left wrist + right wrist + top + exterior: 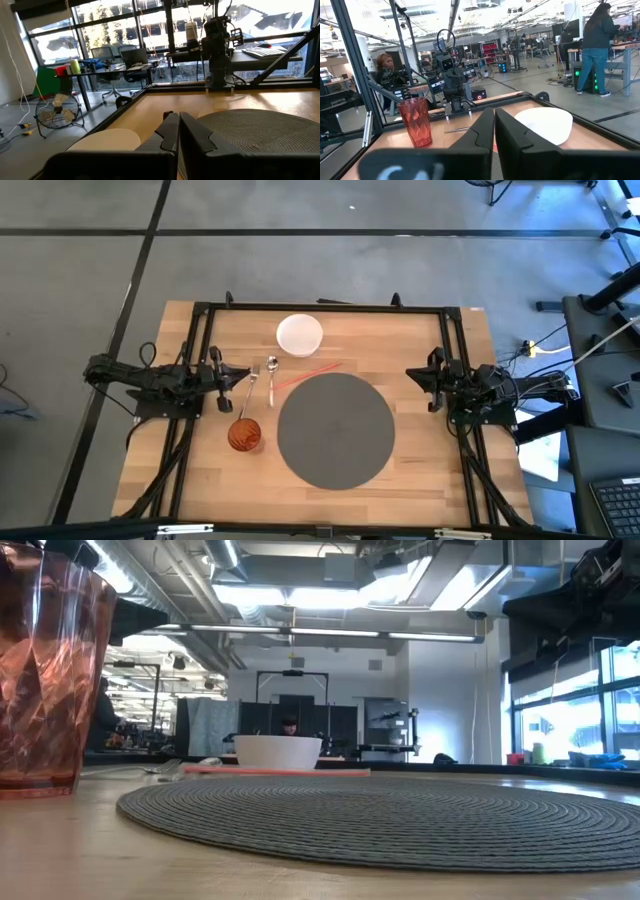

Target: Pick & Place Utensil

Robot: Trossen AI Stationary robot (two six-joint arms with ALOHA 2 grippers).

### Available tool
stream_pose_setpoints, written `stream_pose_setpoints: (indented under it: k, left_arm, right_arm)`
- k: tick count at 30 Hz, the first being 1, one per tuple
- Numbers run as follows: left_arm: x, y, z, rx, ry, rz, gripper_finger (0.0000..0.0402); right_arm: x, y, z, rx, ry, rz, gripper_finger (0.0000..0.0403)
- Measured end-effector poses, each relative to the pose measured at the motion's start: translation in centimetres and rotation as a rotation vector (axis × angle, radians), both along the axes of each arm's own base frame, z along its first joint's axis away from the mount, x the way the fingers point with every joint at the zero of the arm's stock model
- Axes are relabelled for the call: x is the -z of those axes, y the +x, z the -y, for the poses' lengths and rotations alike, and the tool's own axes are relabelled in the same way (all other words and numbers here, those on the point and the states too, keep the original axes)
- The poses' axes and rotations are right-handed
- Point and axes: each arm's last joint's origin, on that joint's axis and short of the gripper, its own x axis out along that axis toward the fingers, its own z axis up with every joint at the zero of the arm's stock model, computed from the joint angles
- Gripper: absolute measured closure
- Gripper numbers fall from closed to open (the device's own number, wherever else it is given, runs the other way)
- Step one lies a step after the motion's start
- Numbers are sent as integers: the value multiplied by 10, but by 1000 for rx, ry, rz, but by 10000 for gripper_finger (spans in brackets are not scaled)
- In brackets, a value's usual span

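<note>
Utensils lie on the wooden table (440, 470), and the pick-and-place job looks done; nothing is gripped and nothing has reached the mat. At far left in the overhead view, the left gripper (226, 375) rests at the table's left edge, its fingers pressed together on nothing. Just beside it lies a fork (250, 386), silver and slim, with a matching spoon (271, 377) alongside, bowl end toward the far side. An orange-red faceted cup (245, 435) stands near the handles' ends, close to the mat's rim. A white bowl (299, 334) sits farther back, and a pair of red chopsticks (308, 373) slants between the spoon and the round grey placemat (335, 429), which is bare. At right, the right gripper (419, 375) waits at the opposite edge, fingers likewise closed and empty. All of the picking and placing looks done.
</note>
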Motion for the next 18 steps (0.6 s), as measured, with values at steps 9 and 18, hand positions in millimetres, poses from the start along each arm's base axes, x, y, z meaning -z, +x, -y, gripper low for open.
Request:
stream_pose_setpoints:
  k: [9,18]
  left_arm:
    - [0,0,0,0,0,0,397]
    - [0,0,0,0,0,0,398]
  right_arm:
    - [0,0,0,0,0,0,386]
    - [0,0,0,1,1,1,386]
